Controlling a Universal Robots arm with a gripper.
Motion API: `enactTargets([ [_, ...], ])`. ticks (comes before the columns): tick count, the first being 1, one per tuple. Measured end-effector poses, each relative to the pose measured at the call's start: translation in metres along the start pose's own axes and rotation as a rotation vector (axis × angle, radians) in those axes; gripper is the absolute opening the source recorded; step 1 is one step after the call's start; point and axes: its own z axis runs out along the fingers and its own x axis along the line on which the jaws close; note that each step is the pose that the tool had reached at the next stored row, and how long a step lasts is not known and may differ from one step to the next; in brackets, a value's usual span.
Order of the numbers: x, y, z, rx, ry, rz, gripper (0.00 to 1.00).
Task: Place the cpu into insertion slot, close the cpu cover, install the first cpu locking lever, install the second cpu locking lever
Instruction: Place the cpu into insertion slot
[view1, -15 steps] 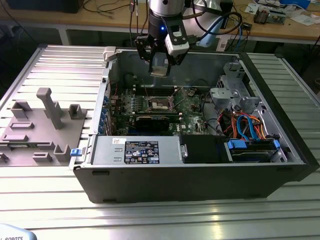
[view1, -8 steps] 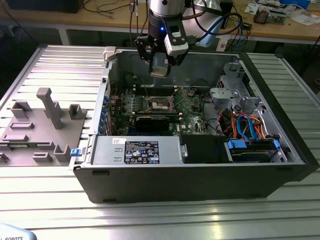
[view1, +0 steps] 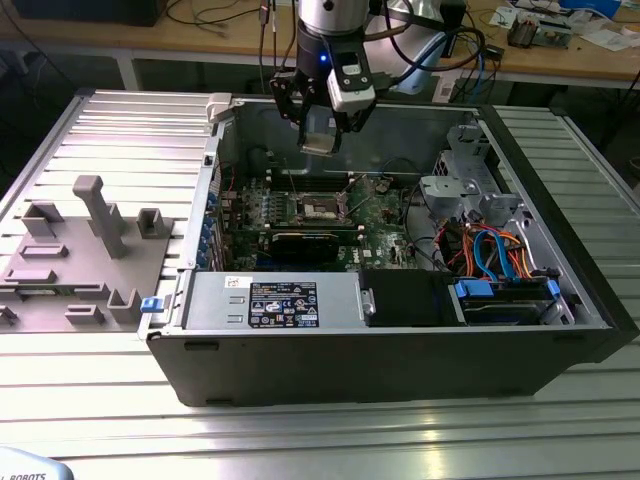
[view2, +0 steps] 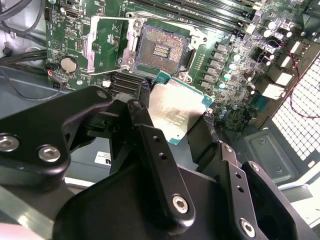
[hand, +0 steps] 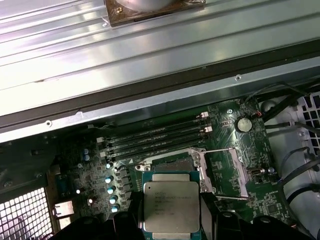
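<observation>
Cpu is held by two opposite edges between the black fingers of the gripper, which is clamped on it. In the exterior view the gripper and cpu are seen hanging above the open case, over the green board and well clear of the slot. The dull metal top of the chip is turned up toward the wrist cameras, with its green rim showing around it. The chip is close to square, so no long axis can be told. In the first wrist view the cpu is seen with its edges roughly in line with those of the slot beyond it. The slot is uncovered, its dark centre exposed. The cover is swung open and lies beside the slot, on the side toward the round coin cell.
</observation>
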Motion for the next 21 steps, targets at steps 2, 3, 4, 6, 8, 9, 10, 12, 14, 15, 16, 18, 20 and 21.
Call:
enactTargets([
  [2,0.0,0.0,0.0001,0.0,-0.0004,0.005,0.54],
  [3,0.0,0.0,0.0002,-0.0001,-0.0006,0.007,0.54],
  [4,0.0,0.0,0.0003,-0.0001,-0.0008,0.01,0.54],
  [6,0.0,0.0,0.0005,-0.0002,-0.0014,0.017,0.54],
  [8,0.0,-0.0001,0.0007,-0.0003,-0.0018,0.022,0.54],
  [9,0.0,-0.0001,0.0008,-0.0004,-0.002,0.025,0.54],
  [10,0.0,-0.0001,0.0009,-0.0005,-0.0022,0.028,0.54],
  [12,0.0,-0.0001,0.0011,-0.0006,-0.003,0.037,0.54],
  [14,0.0,-0.0001,0.0013,-0.0007,-0.0035,0.043,0.54],
  [15,0.0,-0.0001,0.0013,-0.0008,-0.0037,0.045,0.54],
  [16,0.0,-0.0001,0.0014,-0.0009,-0.0039,0.048,0.54],
  [18,0.0,-0.0001,0.0017,-0.001,-0.0044,0.055,0.54],
  [20,0.0,-0.0002,0.002,-0.0012,-0.0052,0.065,0.54],
  [21,-0.0001,-0.0002,0.0021,-0.0012,-0.0055,0.068,0.54],
])
